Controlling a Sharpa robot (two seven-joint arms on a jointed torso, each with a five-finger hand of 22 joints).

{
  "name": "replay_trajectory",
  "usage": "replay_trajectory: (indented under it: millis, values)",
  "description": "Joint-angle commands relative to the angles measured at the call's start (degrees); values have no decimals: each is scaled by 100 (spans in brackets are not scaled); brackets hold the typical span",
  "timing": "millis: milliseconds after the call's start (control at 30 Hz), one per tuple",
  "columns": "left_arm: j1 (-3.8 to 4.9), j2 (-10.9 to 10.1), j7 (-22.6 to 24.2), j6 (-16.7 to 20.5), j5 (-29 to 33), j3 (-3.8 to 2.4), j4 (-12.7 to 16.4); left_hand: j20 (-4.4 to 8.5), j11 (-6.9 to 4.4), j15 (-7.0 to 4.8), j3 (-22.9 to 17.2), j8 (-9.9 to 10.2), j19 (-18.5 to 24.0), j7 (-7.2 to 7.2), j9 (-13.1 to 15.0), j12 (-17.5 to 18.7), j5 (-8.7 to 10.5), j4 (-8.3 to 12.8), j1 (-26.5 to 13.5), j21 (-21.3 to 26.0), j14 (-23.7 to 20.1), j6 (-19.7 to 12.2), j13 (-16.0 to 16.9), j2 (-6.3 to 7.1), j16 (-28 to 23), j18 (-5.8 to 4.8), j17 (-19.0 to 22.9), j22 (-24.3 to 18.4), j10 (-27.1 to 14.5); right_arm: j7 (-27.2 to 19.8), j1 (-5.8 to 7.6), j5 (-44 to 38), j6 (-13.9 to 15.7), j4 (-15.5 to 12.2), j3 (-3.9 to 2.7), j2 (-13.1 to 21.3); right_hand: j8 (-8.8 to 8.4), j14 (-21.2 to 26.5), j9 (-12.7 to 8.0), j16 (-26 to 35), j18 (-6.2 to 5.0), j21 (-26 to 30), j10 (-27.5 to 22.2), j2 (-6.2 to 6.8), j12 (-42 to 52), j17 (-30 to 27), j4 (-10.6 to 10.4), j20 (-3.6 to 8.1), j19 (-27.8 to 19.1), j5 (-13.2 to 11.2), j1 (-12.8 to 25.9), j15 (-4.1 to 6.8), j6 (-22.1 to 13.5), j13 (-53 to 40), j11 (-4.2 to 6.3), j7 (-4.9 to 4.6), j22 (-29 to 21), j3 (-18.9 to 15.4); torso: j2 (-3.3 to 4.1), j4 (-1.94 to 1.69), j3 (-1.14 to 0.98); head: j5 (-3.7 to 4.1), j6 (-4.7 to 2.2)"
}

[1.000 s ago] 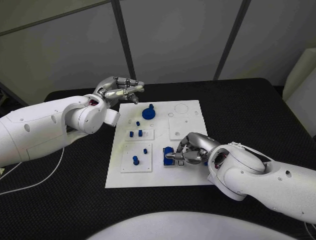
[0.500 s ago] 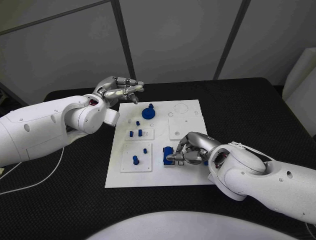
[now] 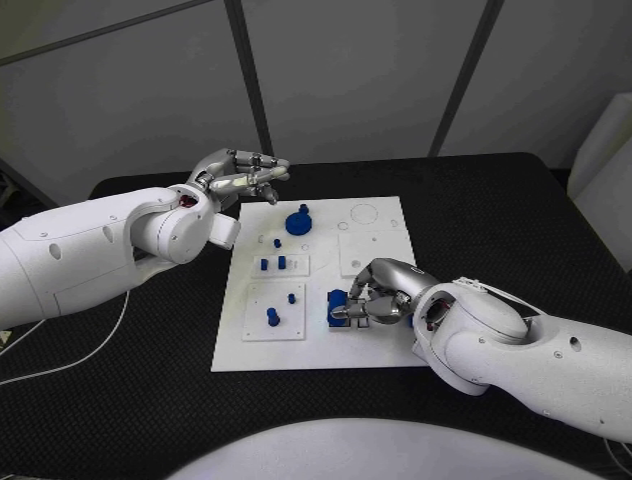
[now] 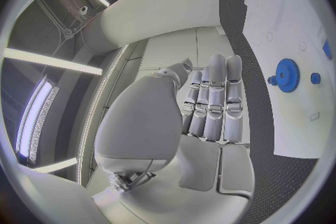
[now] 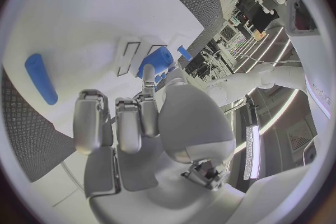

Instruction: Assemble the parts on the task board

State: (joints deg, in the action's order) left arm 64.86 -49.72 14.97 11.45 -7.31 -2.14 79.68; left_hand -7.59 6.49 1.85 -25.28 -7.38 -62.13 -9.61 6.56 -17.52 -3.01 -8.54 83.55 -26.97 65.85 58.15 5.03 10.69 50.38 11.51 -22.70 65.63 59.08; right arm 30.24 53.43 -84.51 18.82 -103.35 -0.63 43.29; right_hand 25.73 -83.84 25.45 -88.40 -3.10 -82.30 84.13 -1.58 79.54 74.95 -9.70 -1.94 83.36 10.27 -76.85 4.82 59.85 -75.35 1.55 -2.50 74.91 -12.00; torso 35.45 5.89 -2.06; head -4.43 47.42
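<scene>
The white rectangular task board (image 3: 310, 350) lies mid-bench, its round blue gear (image 3: 299, 224) and small blue pegs (image 3: 272, 265) seemingly seated; the right hand (image 3: 371, 298) touches a blue cylinder (image 3: 336, 307), unfinished; the left hand (image 3: 241, 176) hovers, fingers curled, empty.
</scene>
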Motion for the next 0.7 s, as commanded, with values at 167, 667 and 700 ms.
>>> replay_trajectory:
  millis: [167,667,700]
  values:
    - [8,-7,19,-44,21,-4,10,-4,-18,1,31,-32,21,-9,-8,-28,17,4,-6,39,-36,25,9,-30,-30,-107,7,-7,-37,206,-25,-182,-133,27,32,95,7,-553,6,-28,55,-29,147,-131,39,1192,228,63,0,-48,-378,54,16,-711,56,61,499,174,-4,3,-3,5,17]
    - [8,-16,15,-44,21,-4,5,-4,-18,1,31,-32,21,-9,-8,-28,17,4,-6,39,-36,25,9,-30,-30,-107,7,-7,-37,-216,-26,49,528,-176,33,386,-192,-548,-68,-17,46,14,81,-60,-90,1169,44,26,-37,142,-105,-13,-179,-639,-38,-62,452,144,-6,7,-7,-5,10]
    - [8,-18,16,-44,21,-4,4,-4,-18,1,31,-32,21,-9,-8,-28,17,4,-6,39,-36,25,9,-30,-30,-107,7,-7,-37,-261,-26,72,594,-212,33,447,-228,-546,-83,-13,43,23,67,-53,-117,1161,23,16,-45,165,-85,-26,-210,-623,-55,-81,441,146,-8,8,-5,-6,6]
